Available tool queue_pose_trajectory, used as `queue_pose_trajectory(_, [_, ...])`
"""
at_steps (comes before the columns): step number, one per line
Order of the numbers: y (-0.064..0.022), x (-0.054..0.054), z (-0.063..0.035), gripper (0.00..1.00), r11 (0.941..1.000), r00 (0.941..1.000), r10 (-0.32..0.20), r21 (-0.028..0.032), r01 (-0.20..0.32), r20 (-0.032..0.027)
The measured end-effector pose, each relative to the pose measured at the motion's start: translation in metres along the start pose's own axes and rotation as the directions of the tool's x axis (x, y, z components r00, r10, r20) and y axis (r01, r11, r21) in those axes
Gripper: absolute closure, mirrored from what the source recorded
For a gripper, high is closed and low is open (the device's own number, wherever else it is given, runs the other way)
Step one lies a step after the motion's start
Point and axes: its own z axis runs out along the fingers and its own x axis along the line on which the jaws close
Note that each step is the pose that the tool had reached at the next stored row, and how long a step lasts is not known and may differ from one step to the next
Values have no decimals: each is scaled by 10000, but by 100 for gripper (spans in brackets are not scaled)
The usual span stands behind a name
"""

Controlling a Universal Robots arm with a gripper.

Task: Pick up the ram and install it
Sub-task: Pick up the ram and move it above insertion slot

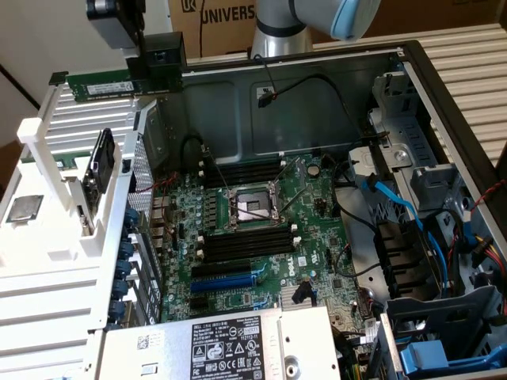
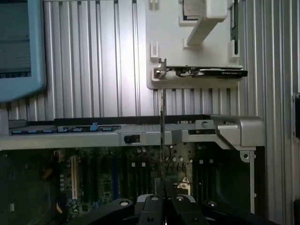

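Wrist view first: the fingers (image 2: pixel 151 207) are clamped together on the ram (image 2: pixel 162 136). It's seen edge-on as a thin dark line running straight out from between them. That line crosses the silver case rim (image 2: pixel 140 132), with the motherboard (image 2: pixel 117 180) on the near side of the rim. On the far side is a white holder (image 2: pixel 171 28), and a dark card (image 2: pixel 211 72) is slotted into it.

In the exterior view the ram (image 1: pixel 101 85) is held level in the air, green board and white label strip facing the camera. It's gripped near its middle, under the black wrist block (image 1: pixel 162 55). Taking the CPU socket (image 1: pixel 249 207) as the dial centre, the stick is out at roughly 10 o'clock. That puts it up past the corner of the case and well apart from the board.

The black memory slots are seen at 12 o'clock (image 1: pixel 242 170) and 6 o'clock (image 1: pixel 245 245) of the socket, white clips at their ends. Nothing green is seated in them. The blue expansion slot (image 1: pixel 226 281) lies further out toward 6 o'clock, and the grey power supply (image 1: pixel 230 348) with its label comes after that.

At 9 o'clock a white rack (image 1: pixel 47 253) is parked beside the case. At 3 o'clock the drive bays and blue cables (image 1: pixel 400 210) can be made out.
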Motion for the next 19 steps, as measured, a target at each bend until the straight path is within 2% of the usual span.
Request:
queue_pose_trajectory(12, [-548, -28, 10, 88, 10000, 10000, 0, 0, 0, -2])
queue_pose_trajectory(19, [-868, -43, 100, 88, 10000, 10000, 0, 3, 0, -52])
